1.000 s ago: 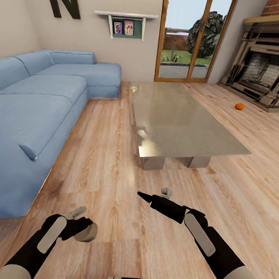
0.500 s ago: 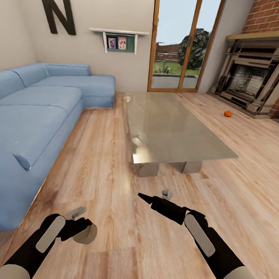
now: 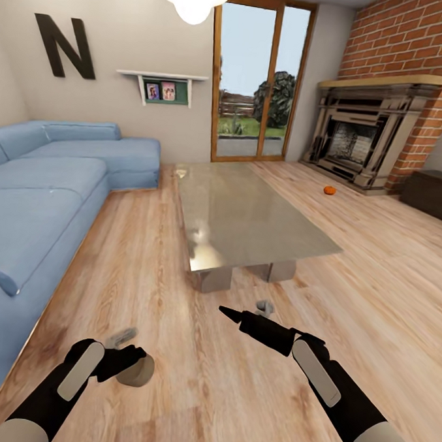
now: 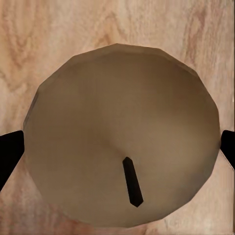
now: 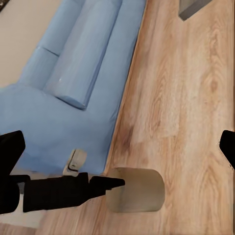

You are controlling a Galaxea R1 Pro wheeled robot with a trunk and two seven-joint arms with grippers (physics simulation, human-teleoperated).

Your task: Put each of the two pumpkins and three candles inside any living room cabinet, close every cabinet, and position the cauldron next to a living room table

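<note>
Candle [image 4: 122,137] gripped between left jaws; right jaws spread wide, empty.

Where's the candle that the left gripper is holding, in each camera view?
Head view: candle low on the left, at the left gripper.
Left wrist view: candle seen from above its wick, centred between the fingers.
Right wrist view: candle near the bottom, beside the left gripper.
Shared landmark: the wooden floor.

big black letter "N" [image 3: 63,44], on wall [image 3: 121,32]
</note>
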